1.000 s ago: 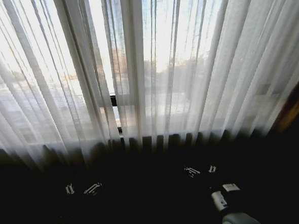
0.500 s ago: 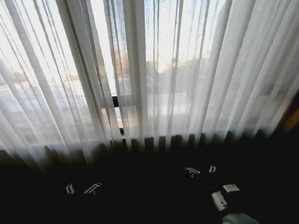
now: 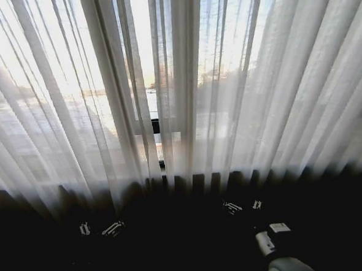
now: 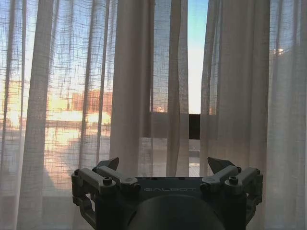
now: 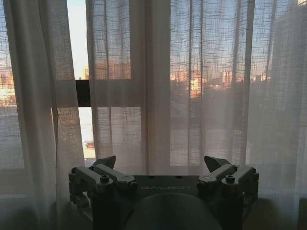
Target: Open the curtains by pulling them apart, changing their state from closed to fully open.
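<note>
Head view first: we face the curtains, two sheer off-white pleated panels hanging across the window and all but meeting near the middle, with a narrow slit between their inner edges. Through that slit we see a dark window frame bar and bright sky. Below the hems everything is dark, and there we hold both arms low and apart from the fabric: our left gripper on the left, our right gripper on the right. From the left wrist view our left gripper has its fingers spread wide, gripping nothing, with the curtain gap straight ahead. From the right wrist view our right gripper likewise stands wide apart and empty, facing the pleats.
</note>
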